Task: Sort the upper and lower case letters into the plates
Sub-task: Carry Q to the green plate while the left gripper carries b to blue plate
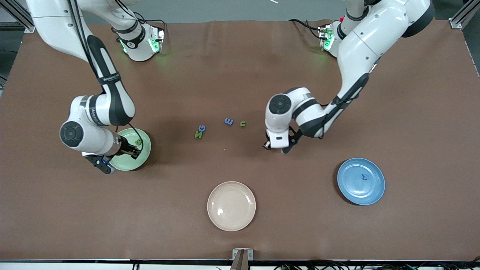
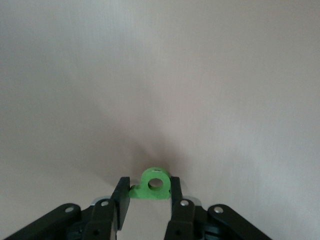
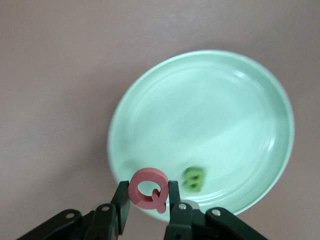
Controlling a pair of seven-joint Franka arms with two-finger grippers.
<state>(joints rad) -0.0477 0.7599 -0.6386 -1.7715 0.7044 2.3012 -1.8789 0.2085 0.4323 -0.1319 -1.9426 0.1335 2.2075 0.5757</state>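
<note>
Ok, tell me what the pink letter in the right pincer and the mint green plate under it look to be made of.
Pink letter Q: thick, matte, soft-edged, with no shine. It looks like foam or soft rubber, though painted wood is possible.
Mint green plate: smooth and glossy, with bright highlights along its rim. It looks like melamine or hard plastic; glazed ceramic cannot be ruled out.

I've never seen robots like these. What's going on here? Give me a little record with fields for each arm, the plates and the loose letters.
Right gripper: over the mint green plate, jaws shut on a pink Q.
Left gripper: low over the table near the middle, jaws closing around a green letter.
Mint green plate: holds one green letter.
Blue plate: holds one blue letter.
Cream plate: nothing in it.
Loose letters: four on the table between the arms, two green, two blue.
</note>
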